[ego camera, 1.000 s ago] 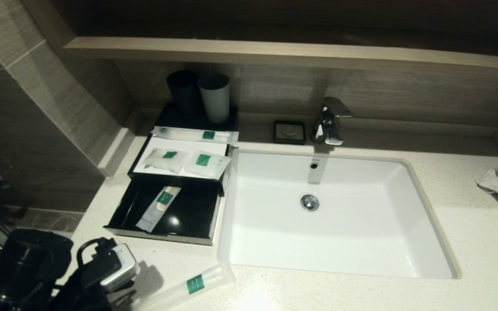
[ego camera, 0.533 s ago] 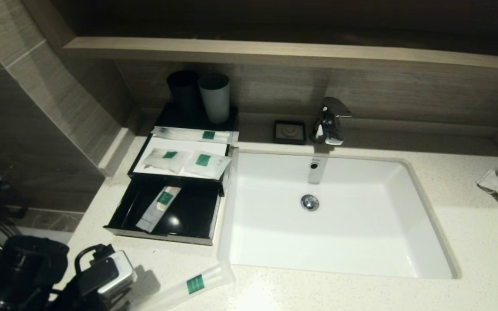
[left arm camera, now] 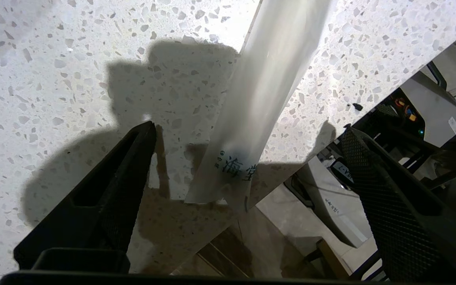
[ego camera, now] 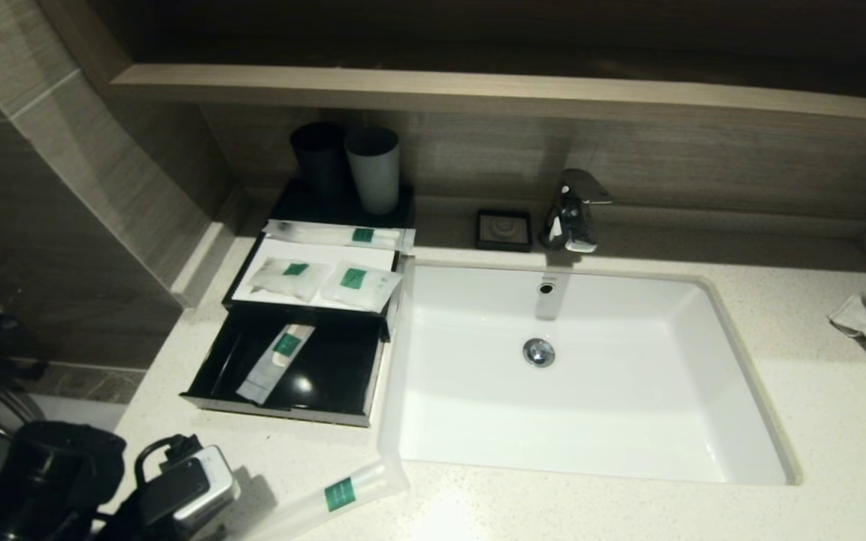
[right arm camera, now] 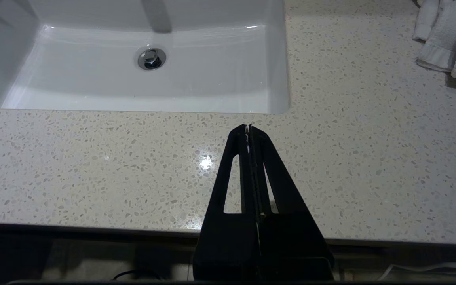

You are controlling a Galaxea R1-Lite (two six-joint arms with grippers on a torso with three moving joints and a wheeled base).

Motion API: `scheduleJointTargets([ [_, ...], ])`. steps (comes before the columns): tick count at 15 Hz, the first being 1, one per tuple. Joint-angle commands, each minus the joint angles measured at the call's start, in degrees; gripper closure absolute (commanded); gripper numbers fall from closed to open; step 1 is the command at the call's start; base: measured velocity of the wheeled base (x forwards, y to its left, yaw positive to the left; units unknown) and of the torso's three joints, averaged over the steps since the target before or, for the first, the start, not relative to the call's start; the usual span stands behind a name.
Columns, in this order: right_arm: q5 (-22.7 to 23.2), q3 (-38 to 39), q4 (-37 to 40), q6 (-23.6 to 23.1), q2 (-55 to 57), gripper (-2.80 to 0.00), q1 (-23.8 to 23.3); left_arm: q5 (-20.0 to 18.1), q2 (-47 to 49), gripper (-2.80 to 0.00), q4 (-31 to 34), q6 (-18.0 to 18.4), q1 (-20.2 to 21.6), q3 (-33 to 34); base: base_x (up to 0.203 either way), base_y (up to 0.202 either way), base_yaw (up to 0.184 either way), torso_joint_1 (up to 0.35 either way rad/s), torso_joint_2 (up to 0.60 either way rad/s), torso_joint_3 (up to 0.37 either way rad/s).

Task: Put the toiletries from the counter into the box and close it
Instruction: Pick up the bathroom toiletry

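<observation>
head view shows the counter [ego camera: 628, 511] with the box [ego camera: 313, 300] beside the sink [ego camera: 591, 376], its drawer [ego camera: 283, 368] pulled out. one slim packet [ego camera: 275, 361] lies in the drawer; two pouches [ego camera: 324, 279] and a long packet [ego camera: 339, 235] sit on the box top. the last packet [ego camera: 328, 496] lies at the counter's near edge. my left end effector [left arm camera: 247, 134] straddles it, jaws wide, holding nothing. my right end effector [right arm camera: 248, 130] is parked, closed, empty. i judge one item stowed; the rest and closing remain.
</observation>
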Motion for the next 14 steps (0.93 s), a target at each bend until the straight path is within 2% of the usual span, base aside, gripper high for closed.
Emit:
scheduleJointTargets([
  [1, 0.00, 0.00, 0.00, 0.01, 0.09, 0.00, 0.00, -0.05, 0.64, -2.80, -0.71, 0.12, 0.00, 0.23, 0.000, 0.000, 0.000, 0.000, 0.00, 0.000],
  [12, 0.00, 0.00, 0.00, 0.01, 0.09, 0.00, 0.00, 0.42, -0.52, -2.80, -1.85, 0.67, -0.46, 0.67, 0.000, 0.000, 0.000, 0.000, 0.00, 0.000],
  [14, 0.00, 0.00, 0.00, 0.01, 0.09, 0.00, 0.00, 1.50, -1.24, -2.80, -1.86, 1.10, -0.62, 0.76, 0.000, 0.000, 0.000, 0.000, 0.00, 0.000],
])
